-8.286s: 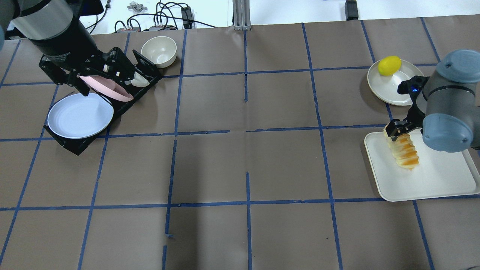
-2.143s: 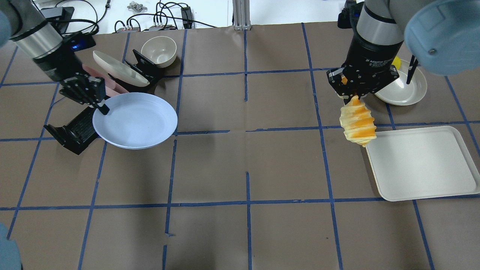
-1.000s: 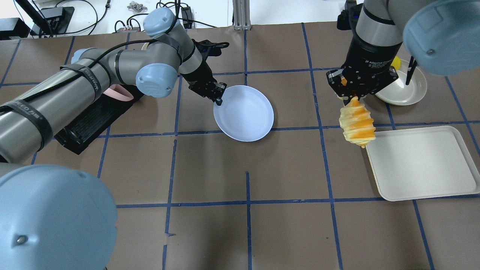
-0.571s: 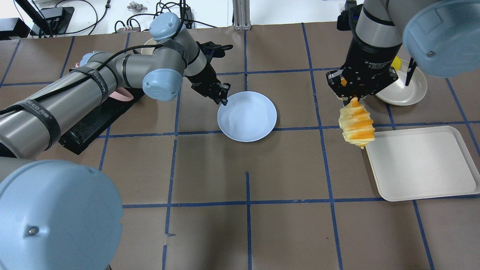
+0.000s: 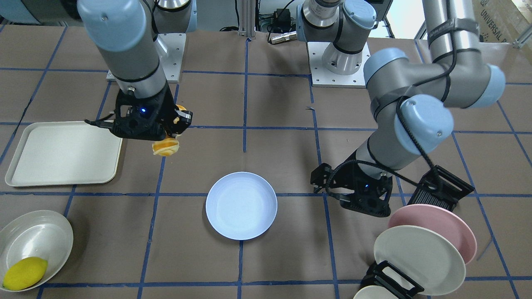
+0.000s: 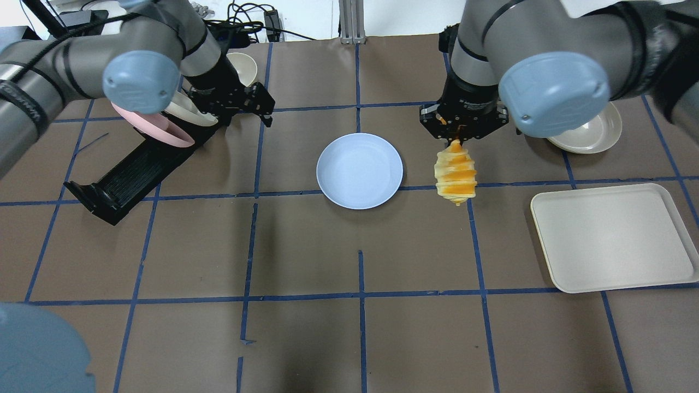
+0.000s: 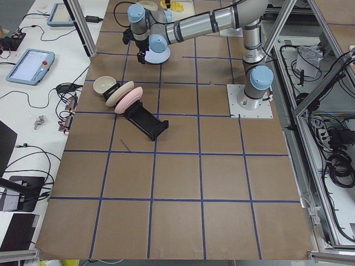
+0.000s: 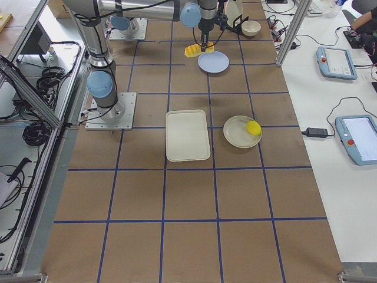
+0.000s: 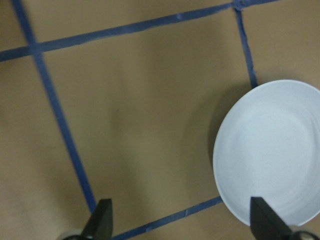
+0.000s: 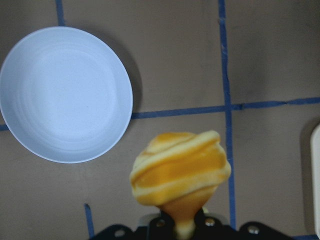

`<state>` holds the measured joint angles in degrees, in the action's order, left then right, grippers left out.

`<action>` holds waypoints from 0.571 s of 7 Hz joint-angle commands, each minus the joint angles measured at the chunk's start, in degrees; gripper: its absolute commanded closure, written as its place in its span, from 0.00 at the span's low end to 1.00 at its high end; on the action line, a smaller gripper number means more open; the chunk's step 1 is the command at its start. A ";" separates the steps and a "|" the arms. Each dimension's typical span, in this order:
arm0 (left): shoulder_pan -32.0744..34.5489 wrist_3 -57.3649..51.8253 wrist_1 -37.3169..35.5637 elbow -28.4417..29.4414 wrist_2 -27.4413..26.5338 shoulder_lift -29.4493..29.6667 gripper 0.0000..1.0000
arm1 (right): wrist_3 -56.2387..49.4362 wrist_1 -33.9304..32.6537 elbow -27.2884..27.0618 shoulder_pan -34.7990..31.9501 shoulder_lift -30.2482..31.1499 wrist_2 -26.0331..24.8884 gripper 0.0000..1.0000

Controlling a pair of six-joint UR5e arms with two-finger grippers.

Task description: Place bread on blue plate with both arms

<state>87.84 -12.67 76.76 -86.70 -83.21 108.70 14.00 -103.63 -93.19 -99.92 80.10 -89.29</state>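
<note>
The ridged golden-orange bread loaf [image 6: 456, 177], probably light and soft, sits pinched in the right gripper [image 6: 456, 135]; left gripper [image 9: 182, 224] spread, empty.

left arm [image 7: 206, 21]: long and grey, it reaches from its base out over the table [image 7: 177, 183] to the far end.
left gripper [image 7: 142, 57]: black, pointing down.
blue plate [image 7: 158, 56]: just beside the gripper, on the robot's side of it.
bread [image 7: 176, 6]: small and yellow, far past the gripper, at the top edge.
black rack [image 7: 147, 122]: closer to the camera than the gripper.
pink plate [image 7: 129, 100]: stands on edge at the rack's end that is closer to the gripper.
cream plate [image 7: 118, 94]: leans right against the pink plate.
bowl [image 7: 103, 84]: just beside the cream plate.
</note>
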 commanded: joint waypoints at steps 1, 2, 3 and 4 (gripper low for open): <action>-3.27 0.01 12.04 3.53 -6.34 -6.37 0.00 | 3.21 -11.54 0.12 -4.39 -9.74 2.61 0.96; -3.38 0.18 19.23 7.73 -6.35 -7.35 0.00 | 4.88 -16.99 1.33 -5.28 -14.31 3.76 0.96; -3.03 0.53 24.18 10.64 -6.35 -8.93 0.00 | 5.24 -17.39 5.61 -6.33 -18.79 3.33 0.96; -2.59 3.32 24.49 11.10 -5.74 -11.30 0.00 | 5.42 -16.70 8.18 -7.56 -20.49 2.98 0.96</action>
<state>84.90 -11.57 98.59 -77.31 -89.32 99.90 18.96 -119.96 -88.39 -106.06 62.91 -86.09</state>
